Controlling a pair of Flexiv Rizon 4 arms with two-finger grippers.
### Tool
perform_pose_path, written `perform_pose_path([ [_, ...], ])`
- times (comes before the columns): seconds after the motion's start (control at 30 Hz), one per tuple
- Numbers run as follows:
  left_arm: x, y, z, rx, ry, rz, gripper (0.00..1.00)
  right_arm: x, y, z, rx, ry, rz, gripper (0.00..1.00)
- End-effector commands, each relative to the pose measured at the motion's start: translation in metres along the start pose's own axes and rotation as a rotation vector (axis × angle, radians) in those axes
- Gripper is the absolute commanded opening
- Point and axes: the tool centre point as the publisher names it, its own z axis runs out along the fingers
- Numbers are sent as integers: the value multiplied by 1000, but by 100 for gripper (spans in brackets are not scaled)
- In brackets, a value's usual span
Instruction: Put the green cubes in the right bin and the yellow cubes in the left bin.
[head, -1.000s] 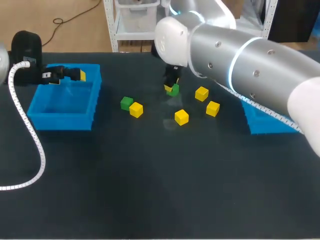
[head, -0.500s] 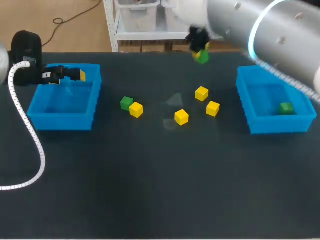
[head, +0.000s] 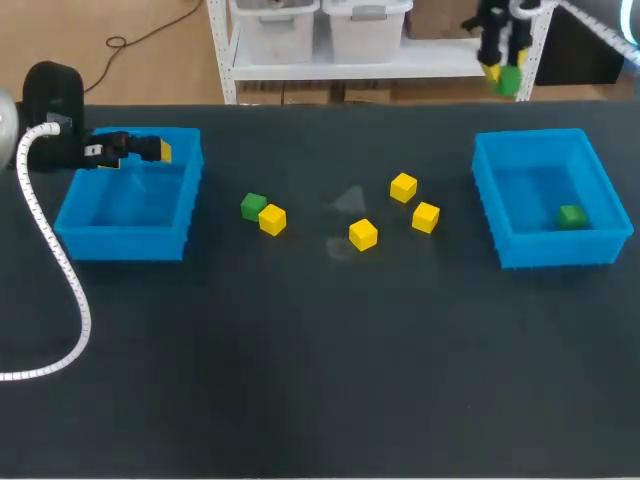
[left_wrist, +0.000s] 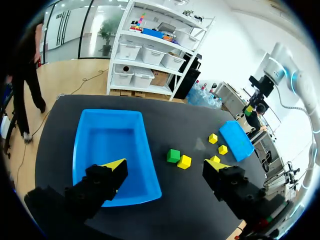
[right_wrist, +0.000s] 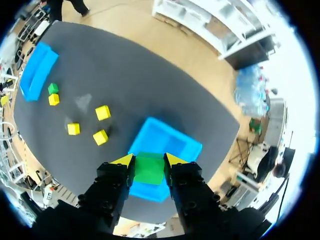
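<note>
Head view: right gripper (head: 503, 72) hangs high by the table's (head: 300, 380) far edge, clamped on a green cube (head: 510, 81) (right bin (head: 497, 215) just nearer). Left wrist: left gripper (left_wrist: 165, 166) gapes wide over the left bin's (left_wrist: 145, 150) rim. Right wrist: cube between both fingers, bin underneath, open dark tabletop around.

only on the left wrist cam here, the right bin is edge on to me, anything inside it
Observer: Yes, one loose green cube lies inside the right bin.
Operator: is the right hand carrying anything
Observer: The right hand is shut on a held green cube, one finger on each side.
Operator: is it lined up with the bin
Observer: In the right wrist view the bin shows straight ahead of the fingers, behind the held cube.
</note>
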Motion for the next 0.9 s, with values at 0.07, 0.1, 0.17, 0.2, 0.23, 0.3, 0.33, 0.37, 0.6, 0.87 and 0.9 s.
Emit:
perform_pose_path([
  [0.07,1,2,0,12,-7,2,100,49,-3,22,-16,-235,31,0],
  [0.1,1,2,0,12,-7,2,100,52,-4,26,-22,-227,38,0],
  [0.17,1,2,0,12,-7,2,100,56,-6,33,-30,-216,52,0],
  [0.2,1,2,0,12,-7,2,100,58,-7,36,-34,-211,58,0],
  [0.23,1,2,0,12,-7,2,100,60,-7,38,-36,-207,63,0],
  [0.3,1,2,0,12,-7,2,100,62,-9,42,-42,-202,72,0],
  [0.33,1,2,0,12,-7,2,100,63,-10,44,-44,-201,76,0],
  [0.37,1,2,0,12,-7,2,100,64,-10,45,-46,-198,79,0],
  [0.6,1,2,0,12,-7,2,100,63,-9,52,-57,-177,92,27],
  [0.87,1,2,0,12,-7,2,100,56,-8,50,-49,-171,75,100],
  [0.9,1,2,0,12,-7,2,100,55,-8,50,-48,-171,73,100],
])
